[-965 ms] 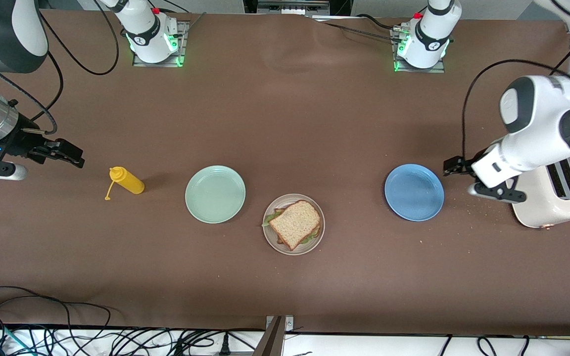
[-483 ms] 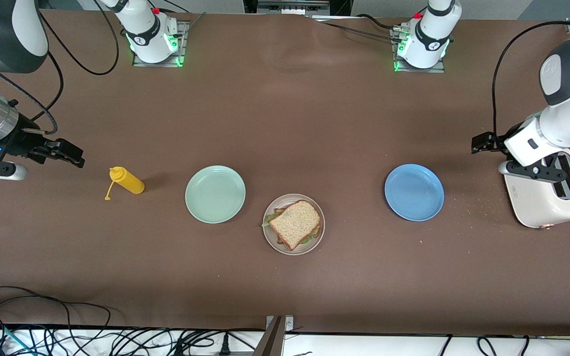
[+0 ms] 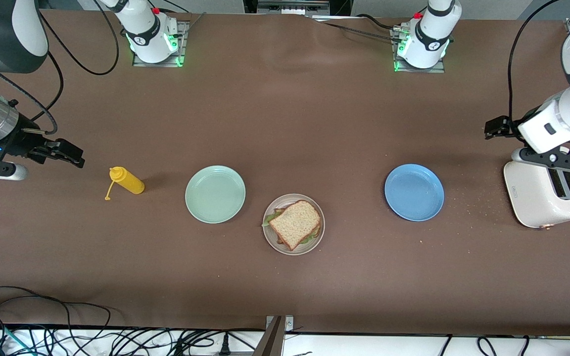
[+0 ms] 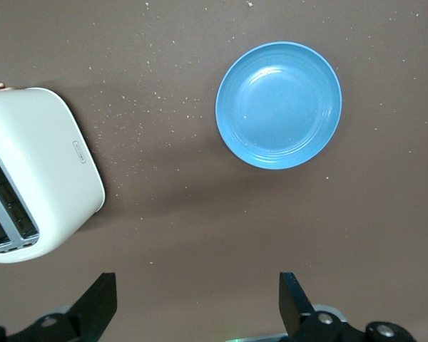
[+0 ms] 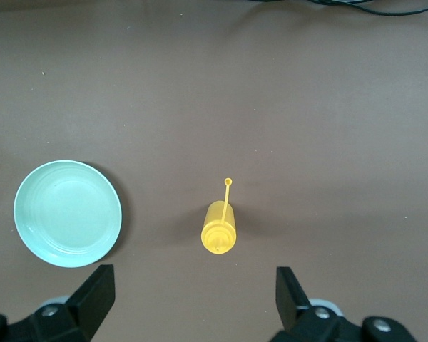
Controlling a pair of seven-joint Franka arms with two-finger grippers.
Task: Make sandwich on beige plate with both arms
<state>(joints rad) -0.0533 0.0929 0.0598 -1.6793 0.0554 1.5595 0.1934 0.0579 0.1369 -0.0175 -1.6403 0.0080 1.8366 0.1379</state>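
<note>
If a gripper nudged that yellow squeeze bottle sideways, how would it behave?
The yellow squeeze bottle stands upright, tall over a narrow base, so a high push would likely tip it. Its round body would probably roll once down. The open cap dangling on its thin tether looks floppy and could snag.

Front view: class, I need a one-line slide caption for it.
Sandwich sits finished on beige plate; left gripper and right gripper, both open, hang apart.
</note>
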